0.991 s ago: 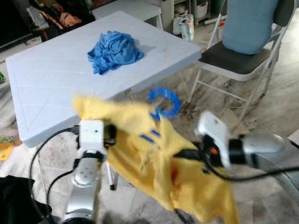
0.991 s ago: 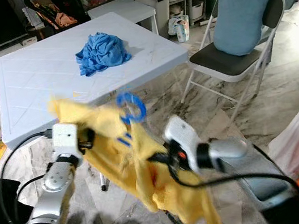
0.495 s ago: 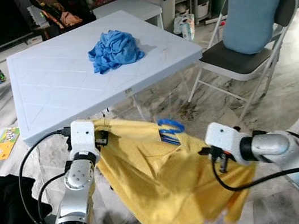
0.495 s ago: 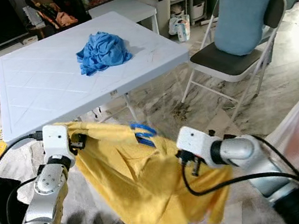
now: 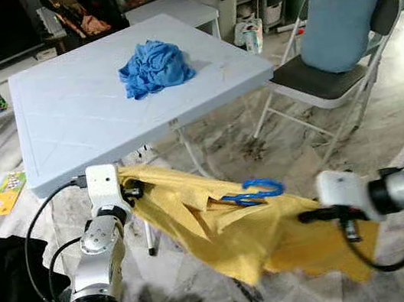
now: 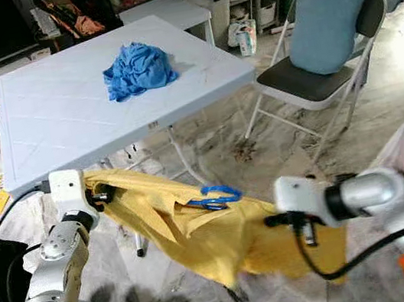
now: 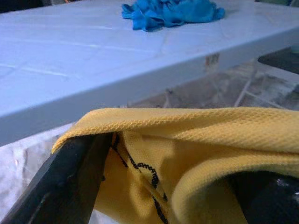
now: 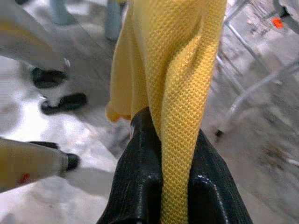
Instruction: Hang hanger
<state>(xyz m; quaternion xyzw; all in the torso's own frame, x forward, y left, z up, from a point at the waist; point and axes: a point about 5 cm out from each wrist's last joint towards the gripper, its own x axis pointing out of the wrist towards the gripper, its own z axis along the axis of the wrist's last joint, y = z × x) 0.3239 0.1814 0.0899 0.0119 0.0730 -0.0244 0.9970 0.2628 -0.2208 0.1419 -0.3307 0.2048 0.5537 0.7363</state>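
Note:
A yellow shirt [image 5: 223,229] on a blue hanger hangs stretched between my two grippers, below the table's front edge. The hanger's blue hook [image 5: 254,190] lies flat on top of the cloth at the middle. My left gripper [image 5: 130,192] is shut on the shirt's left shoulder, with yellow fabric [image 7: 196,140] bunched between its black fingers [image 7: 70,182]. My right gripper [image 5: 310,216] is shut on the shirt's right side, where the cloth [image 8: 182,93] is pinched between the fingers [image 8: 142,177].
A pale blue table [image 5: 64,112] stands straight ahead with a crumpled blue cloth [image 5: 154,66] on it. A folding chair [image 5: 339,43] with a blue cushion is at the right. Storage shelves and bins line the back. The floor is marbled tile.
My right gripper moved out to the right and the shirt went from sagging to stretched out. The hanger hook turned flat and shifted right. The left gripper stayed at about the same height.

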